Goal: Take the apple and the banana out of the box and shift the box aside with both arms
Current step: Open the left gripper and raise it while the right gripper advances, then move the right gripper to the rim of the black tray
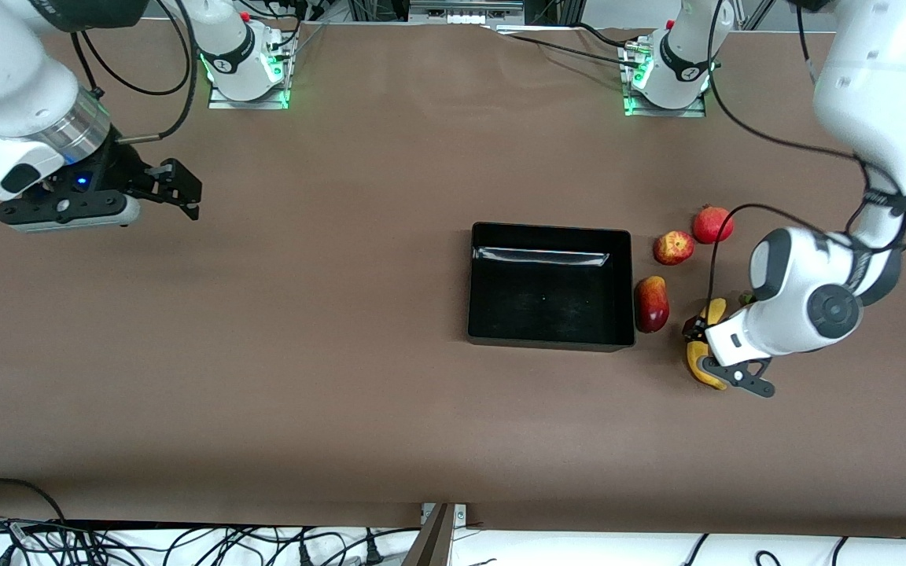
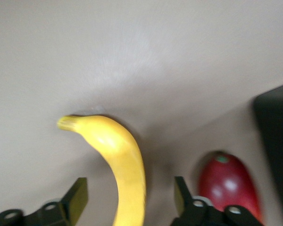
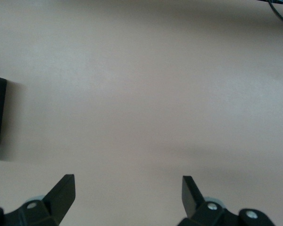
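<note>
Yellow banana (image 2: 125, 167) cut off, partly hidden

We are bending our left arm low at its end of the table, the left gripper (image 1: 711, 352) standing with fingers (image 2: 76, 197) spread wide apart. We are holding our right arm waiting above the table's other end, the right gripper (image 1: 179, 191) likewise spread.

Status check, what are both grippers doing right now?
Left gripper open, straddling banana. Right gripper open, waiting over bare table. Black tray empty. Nothing blocking.
</note>
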